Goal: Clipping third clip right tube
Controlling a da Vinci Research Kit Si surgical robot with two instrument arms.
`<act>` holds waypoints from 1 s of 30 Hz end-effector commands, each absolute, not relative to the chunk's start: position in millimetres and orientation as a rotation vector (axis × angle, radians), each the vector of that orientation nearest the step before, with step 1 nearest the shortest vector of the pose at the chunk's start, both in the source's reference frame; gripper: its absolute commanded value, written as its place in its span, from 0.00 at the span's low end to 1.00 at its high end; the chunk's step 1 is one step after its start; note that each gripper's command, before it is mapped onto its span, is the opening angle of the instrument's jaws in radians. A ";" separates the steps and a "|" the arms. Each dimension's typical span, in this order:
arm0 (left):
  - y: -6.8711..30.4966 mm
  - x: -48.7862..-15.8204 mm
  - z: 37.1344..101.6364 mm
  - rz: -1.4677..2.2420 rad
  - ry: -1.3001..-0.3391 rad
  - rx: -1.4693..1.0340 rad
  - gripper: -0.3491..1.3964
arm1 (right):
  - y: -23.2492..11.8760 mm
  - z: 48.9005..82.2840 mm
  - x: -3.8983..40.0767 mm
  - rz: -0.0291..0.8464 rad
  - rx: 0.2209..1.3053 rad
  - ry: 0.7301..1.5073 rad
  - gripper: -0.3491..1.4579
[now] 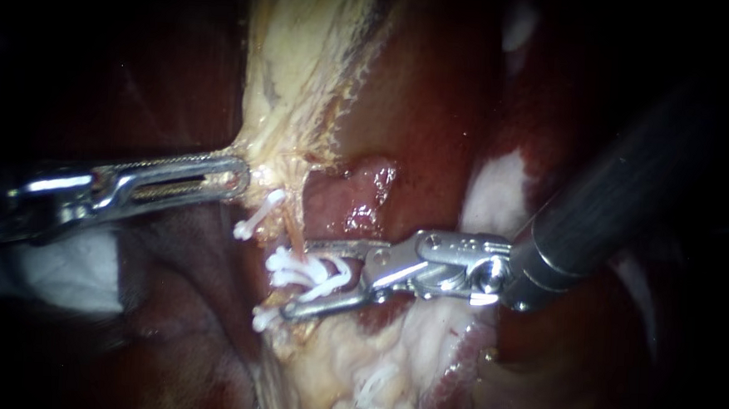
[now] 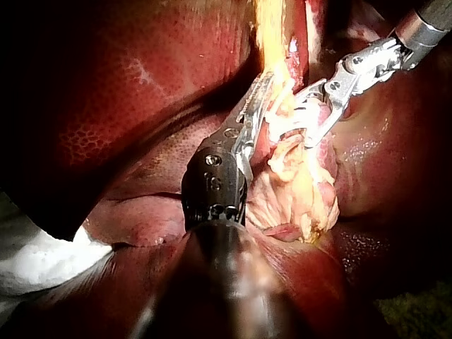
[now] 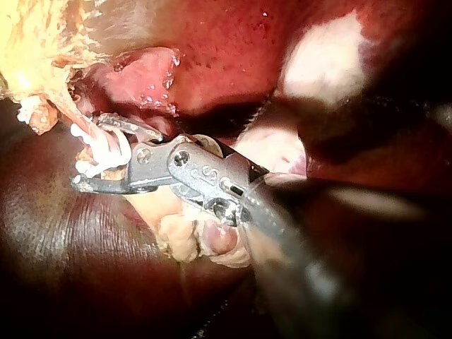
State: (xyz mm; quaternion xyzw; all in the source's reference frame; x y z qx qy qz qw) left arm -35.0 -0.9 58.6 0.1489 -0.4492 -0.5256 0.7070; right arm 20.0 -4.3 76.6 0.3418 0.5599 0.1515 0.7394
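Endoscope view: right instrument (image 1: 296, 278) enters from the upper right, with a dark shaft and its metal wrist at centre right, jaws pointing left at mid-frame. Jaws stand partway apart, one above and one below the thin orange tube (image 1: 294, 230), which runs down from the pale yellow tissue (image 1: 296, 76) at top centre. A white loaded clip (image 1: 337, 276) arcs from upper jaw to lower jaw and touches both, so they have hold of it, not squeezed flat. There's a tangle of white just left of it; can't separate the pieces. Upper clip (image 1: 251, 221) sits further up and left, lower clip (image 1: 263, 317) just off the lower jaw tip. Left instrument (image 1: 237, 175) comes in from the left edge, jaws closed flat on the edge of the pale yellow tissue at centre left. Dark red liver (image 1: 436, 108) behind, white cloth (image 1: 70, 272) lower left. Right wrist view: same straddle, clip between the jaws. Left wrist view: own jaws lie together against the yellow tissue, other instrument's jaws just beside them.
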 end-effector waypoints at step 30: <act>-0.5 -34.4 58.4 -1.173 -0.994 0.324 0.00 | -3.8 75.5 17.3 0.334 0.755 1.230 0.52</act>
